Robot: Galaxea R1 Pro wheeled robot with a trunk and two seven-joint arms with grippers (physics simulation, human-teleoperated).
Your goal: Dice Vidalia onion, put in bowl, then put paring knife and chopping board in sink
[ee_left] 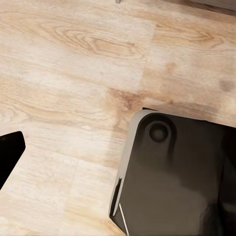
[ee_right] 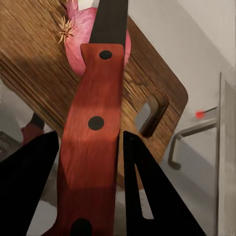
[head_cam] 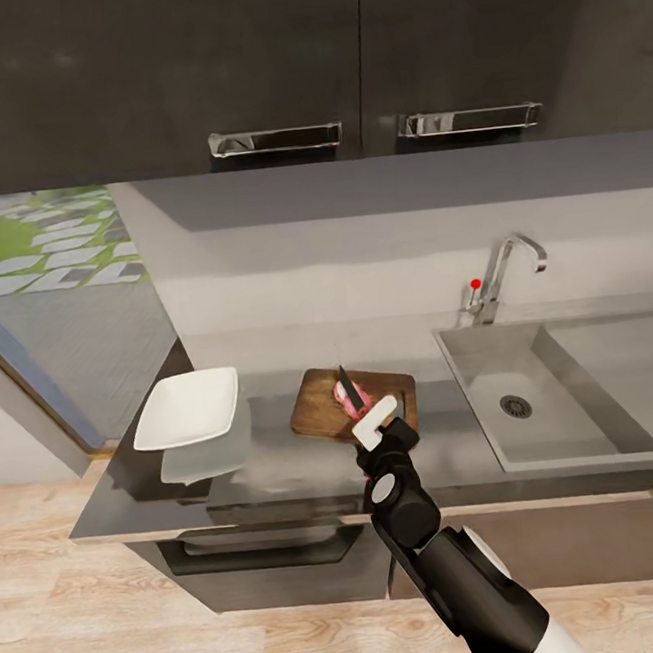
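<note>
Pinkish-red Vidalia onion (head_cam: 350, 395) sits out of the steel-grey sink (head_cam: 578, 421), whole on the brown wood-grain chopping board (head_cam: 321, 413) mid-countertop. Right gripper (ee_right: 91, 147) clamps the red-handled paring knife (ee_right: 91, 123), blade over it. Dicing, bowling, sinking remain. Shallow white bowl (head_cam: 186, 408) waits by the countertop's left edge, path unobstructed.

My fingers (ee_right: 142, 196) clamp the paring knife (ee_right: 91, 147) by its red handle; its dark blade lies across the Vidalia onion (ee_right: 78, 37) on the chopping board (ee_right: 147, 78), tap (ee_right: 189, 135) at three o'clock.
</note>
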